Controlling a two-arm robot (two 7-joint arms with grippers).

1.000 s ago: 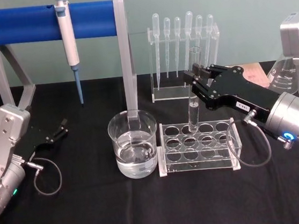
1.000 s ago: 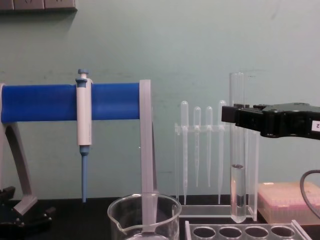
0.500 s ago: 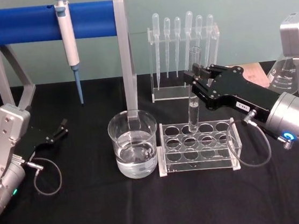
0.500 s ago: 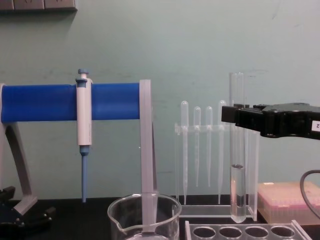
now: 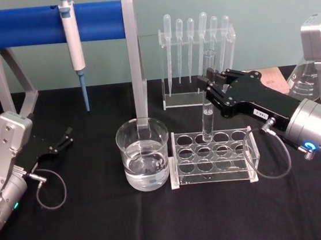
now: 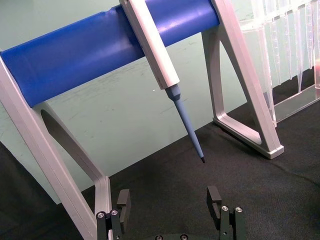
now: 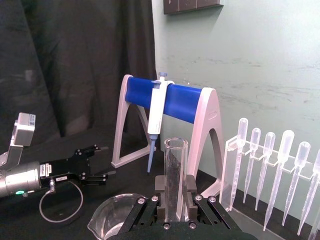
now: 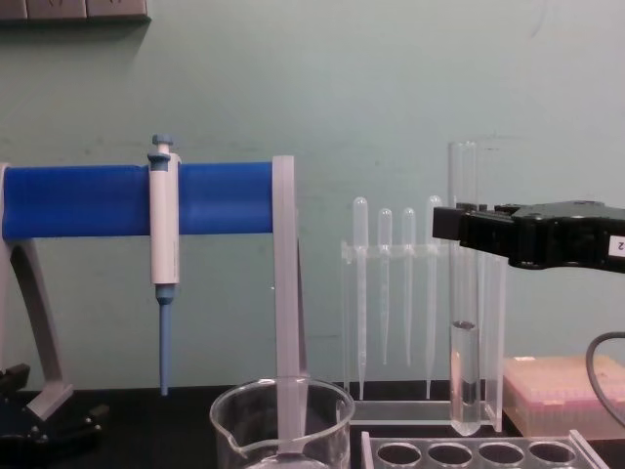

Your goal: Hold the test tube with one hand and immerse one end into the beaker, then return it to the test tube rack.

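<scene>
The test tube (image 5: 208, 123) hangs upright with its rounded bottom just above the far row of holes in the clear rack (image 5: 213, 176), touching nothing below (the chest view shows a gap between glass and rack top). Liquid fills roughly its lower third. The right gripper (image 5: 207, 92) reaches in from the right and is clamped on the tube's upper half, with the rim standing free above the jaws.

Just left of the rack sits the beaker (image 5: 131, 158), part full of water. Farther left, the left gripper (image 5: 66, 138) rests low over the black table (image 5: 161, 230), fingers apart and holding nothing.

We judge the tube to be in carry, above the rack, though we cannot tell whether the dip is done. If it is not, the next move calls for a lift and a shift left, clearing the beaker's rim, then a straight descent into the water. If it is, the tube goes straight down into a hole.
</scene>
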